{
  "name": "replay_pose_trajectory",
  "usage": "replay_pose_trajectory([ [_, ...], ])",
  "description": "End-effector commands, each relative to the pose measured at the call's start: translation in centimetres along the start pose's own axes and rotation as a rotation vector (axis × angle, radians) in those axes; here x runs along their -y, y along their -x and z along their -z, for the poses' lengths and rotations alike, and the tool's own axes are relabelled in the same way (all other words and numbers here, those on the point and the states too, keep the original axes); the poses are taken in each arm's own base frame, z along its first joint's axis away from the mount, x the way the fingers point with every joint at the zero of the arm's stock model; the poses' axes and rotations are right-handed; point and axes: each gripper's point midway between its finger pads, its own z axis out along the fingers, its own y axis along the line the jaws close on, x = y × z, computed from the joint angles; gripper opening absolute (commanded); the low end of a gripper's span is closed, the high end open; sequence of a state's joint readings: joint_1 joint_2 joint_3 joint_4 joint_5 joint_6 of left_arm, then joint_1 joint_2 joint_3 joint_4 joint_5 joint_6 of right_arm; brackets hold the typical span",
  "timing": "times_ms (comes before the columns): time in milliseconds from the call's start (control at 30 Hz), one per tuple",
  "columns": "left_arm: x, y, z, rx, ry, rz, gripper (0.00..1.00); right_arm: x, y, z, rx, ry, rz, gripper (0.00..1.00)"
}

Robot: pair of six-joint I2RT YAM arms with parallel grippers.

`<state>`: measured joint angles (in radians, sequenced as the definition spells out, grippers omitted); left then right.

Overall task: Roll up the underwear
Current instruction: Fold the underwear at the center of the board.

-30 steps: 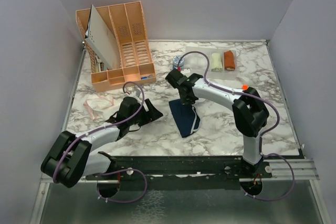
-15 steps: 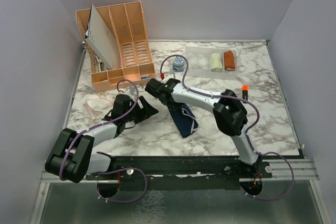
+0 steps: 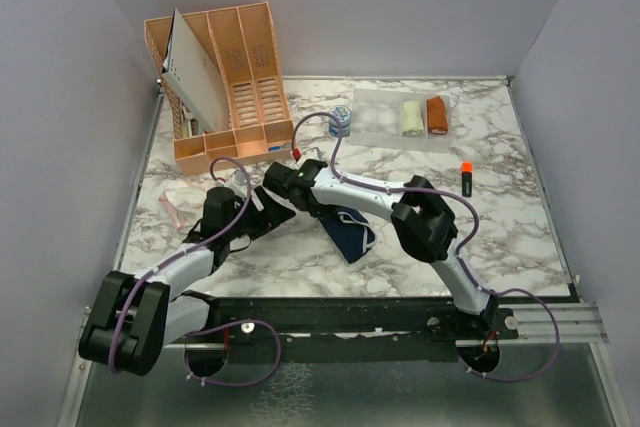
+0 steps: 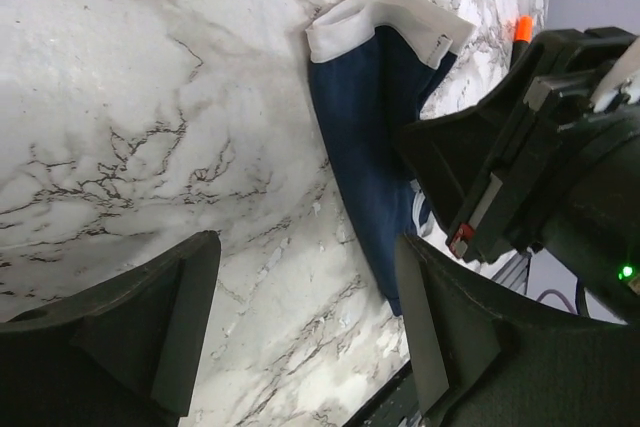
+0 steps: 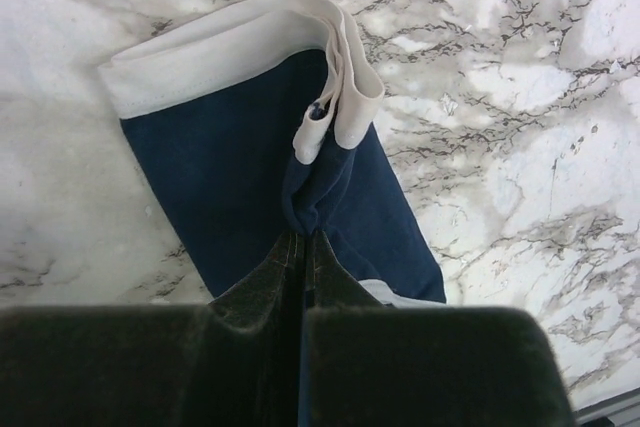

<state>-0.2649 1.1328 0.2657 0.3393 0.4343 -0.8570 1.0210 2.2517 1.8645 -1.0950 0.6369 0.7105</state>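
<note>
The navy blue underwear [image 3: 347,234] lies on the marble table, its white waistband folded over in the right wrist view [image 5: 230,177]. My right gripper [image 3: 312,205] is shut, pinching a bunched fold of the navy cloth [image 5: 308,232] between its fingertips. My left gripper [image 3: 272,212] is open and empty just left of it. In the left wrist view the left gripper [image 4: 300,317] hovers over bare marble, with the navy underwear [image 4: 375,147] and the right gripper [image 4: 500,177] ahead. The whitish-pink underwear [image 3: 180,202] lies at the left, partly hidden by the left arm.
An orange file organizer [image 3: 225,82] stands at the back left. A cream cloth bundle [image 3: 412,117] and a rust-orange bundle [image 3: 437,114] lie in a clear box at the back right. A small blue-white container [image 3: 340,122] and an orange-capped marker [image 3: 466,177] are nearby.
My right gripper has swung left across the table with the navy cloth pinched, dragging its edge leftward. My left gripper has shifted slightly left and back.
</note>
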Motion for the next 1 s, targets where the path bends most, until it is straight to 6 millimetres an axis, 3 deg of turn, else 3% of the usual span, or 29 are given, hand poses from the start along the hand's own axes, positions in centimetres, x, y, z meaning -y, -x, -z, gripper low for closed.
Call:
replay_pose_trajectory([
  [0,-0.6,0.0,0.2,0.008,0.007,0.028,0.75,-0.6,0.4,1.8,0.082,-0.026,0.002,0.05],
  [100,-1.0,0.5,0.3,0.028,0.018,0.051,0.73,-1.3,0.4,2.4,0.113,-0.001,-0.001,0.05],
  [367,-2.2,1.1,1.0,0.080,0.047,0.117,0.71,-2.1,-0.4,1.2,0.090,-0.024,0.030,0.06],
  [767,-2.2,1.7,0.7,0.079,0.054,0.087,0.64,-1.0,0.5,4.0,0.192,0.013,0.024,0.06],
  [967,-2.4,1.5,0.6,0.074,0.059,0.092,0.64,-1.6,0.1,4.0,0.170,0.036,0.024,0.06],
])
